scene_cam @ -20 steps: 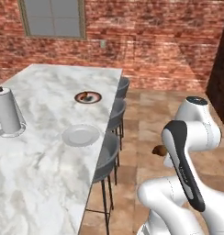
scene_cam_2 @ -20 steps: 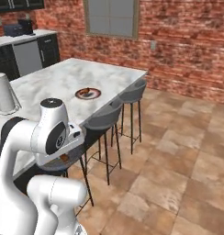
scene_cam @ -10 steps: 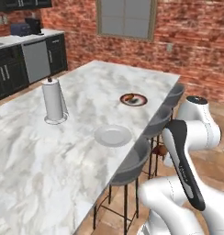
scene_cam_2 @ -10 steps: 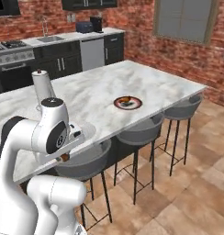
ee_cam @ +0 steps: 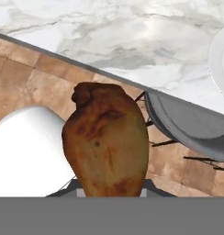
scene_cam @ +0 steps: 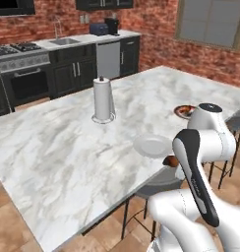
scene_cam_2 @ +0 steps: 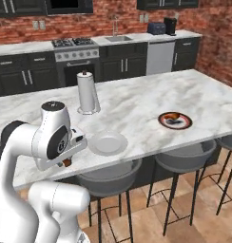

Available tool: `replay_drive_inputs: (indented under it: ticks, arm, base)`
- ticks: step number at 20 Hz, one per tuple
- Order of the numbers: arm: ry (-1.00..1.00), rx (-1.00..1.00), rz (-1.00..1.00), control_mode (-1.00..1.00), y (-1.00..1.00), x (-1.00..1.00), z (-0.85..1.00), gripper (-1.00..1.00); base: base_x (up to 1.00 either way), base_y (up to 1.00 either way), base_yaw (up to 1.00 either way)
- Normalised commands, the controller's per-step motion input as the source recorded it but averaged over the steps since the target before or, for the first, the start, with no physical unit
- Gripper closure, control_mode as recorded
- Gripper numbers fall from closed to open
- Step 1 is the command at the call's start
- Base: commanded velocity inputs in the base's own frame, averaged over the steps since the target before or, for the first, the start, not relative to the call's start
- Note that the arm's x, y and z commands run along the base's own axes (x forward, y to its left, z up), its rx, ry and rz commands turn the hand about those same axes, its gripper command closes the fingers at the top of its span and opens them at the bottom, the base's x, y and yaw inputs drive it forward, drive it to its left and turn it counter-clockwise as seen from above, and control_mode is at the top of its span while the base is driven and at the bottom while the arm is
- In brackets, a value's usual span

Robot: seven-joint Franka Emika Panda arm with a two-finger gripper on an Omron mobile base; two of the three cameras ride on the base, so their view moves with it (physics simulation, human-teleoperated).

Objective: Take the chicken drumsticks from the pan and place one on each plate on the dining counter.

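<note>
My gripper (scene_cam: 172, 162) hangs just off the near edge of the dining counter (scene_cam: 58, 147), shut on a glazed orange-brown chicken drumstick (ee_cam: 107, 142) that also shows as a brown lump (scene_cam_2: 66, 163) under the hand. A pale round plate (scene_cam_2: 107, 143) lies on the marble (scene_cam_2: 137, 104) close to the hand, also seen as a plate (scene_cam: 152, 145). Farther right, a reddish-brown rimmed plate (scene_cam_2: 175, 120) carries the second drumstick (scene_cam_2: 172, 116). The pan is out of view.
A white paper-towel roll (scene_cam_2: 88, 92) stands mid-counter behind the pale plate. Grey bar stools (scene_cam_2: 108, 178) (scene_cam_2: 189, 159) are tucked under the counter's edge below the hand. Dark cabinets, a stove (scene_cam_2: 75, 45) and a sink line the brick wall beyond.
The whole picture has shifted, so the base has driven round the island and now faces its long side. The drumstick stays in the gripper.
</note>
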Motion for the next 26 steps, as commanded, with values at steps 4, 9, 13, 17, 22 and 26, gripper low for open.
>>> replay_drive_inputs:
  ticks: [4,9,13,17,22,26]
  arm:
    - [0.0,0.0,0.0,1.0,0.0,0.0,0.0,1.0]
    - [0.0,0.0,0.0,1.0,0.0,0.0,0.0,1.0]
    - [0.0,0.0,0.22,-1.0,-0.15,0.04,-0.11,1.0]
    - [0.0,0.0,0.33,-1.0,-0.18,0.1,-0.2,1.0]
    - [0.0,-0.02,0.07,-1.0,-0.14,0.08,-0.16,1.0]
    - [0.0,-0.01,0.0,-1.0,-0.16,0.46,-0.04,1.0]
  base:
    - [0.18,-0.47,0.5]
    - [0.14,-0.43,0.47]
    - [0.02,-0.19,0.22]
    - [0.0,0.0,0.0]
    - [0.0,0.0,0.0]
    - [0.0,0.0,0.0]
